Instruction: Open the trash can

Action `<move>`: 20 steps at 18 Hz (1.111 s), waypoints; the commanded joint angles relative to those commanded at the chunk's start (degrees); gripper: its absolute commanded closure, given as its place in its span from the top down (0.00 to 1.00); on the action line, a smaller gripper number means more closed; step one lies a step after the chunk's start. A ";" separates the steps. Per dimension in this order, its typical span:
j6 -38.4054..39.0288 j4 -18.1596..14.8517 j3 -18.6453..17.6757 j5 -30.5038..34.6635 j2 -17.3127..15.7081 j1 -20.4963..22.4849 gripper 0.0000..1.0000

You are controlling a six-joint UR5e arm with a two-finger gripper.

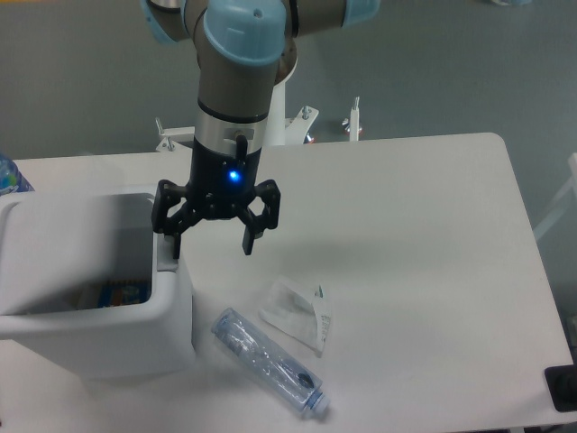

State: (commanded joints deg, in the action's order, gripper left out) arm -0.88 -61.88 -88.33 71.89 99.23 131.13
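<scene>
The trash can (117,338) is a large white bin at the left of the table. It stands open: the lid covers only the left part of its mouth, and coloured items show at its bottom. The lid itself is blurred as it swings open. A grey latch button (166,255) sits on the right rim. My gripper (210,249) hangs open over that rim, its left finger (173,242) right at the button and its right finger (250,237) over the table. Nothing is held between them.
A clear plastic bottle (269,363) lies on the table in front of the bin's right side. A crumpled clear wrapper (300,310) lies just behind it. A black object (563,388) sits at the table's front right corner.
</scene>
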 joint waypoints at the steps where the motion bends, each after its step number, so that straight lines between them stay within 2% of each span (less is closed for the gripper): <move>1: 0.00 0.00 0.00 0.00 0.00 0.00 1.00; 3: 0.00 0.26 0.26 0.00 0.00 0.00 1.00; 7: 0.17 2.90 2.01 0.00 -0.53 0.00 1.00; 10: 0.18 2.90 4.12 0.00 -0.44 1.05 1.00; 17: -0.96 2.29 5.54 -0.26 -0.61 7.29 1.00; 20: -5.17 1.50 5.19 -0.44 -0.62 10.27 1.00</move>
State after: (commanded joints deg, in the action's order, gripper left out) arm -6.05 -60.37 -83.14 71.46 98.61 141.40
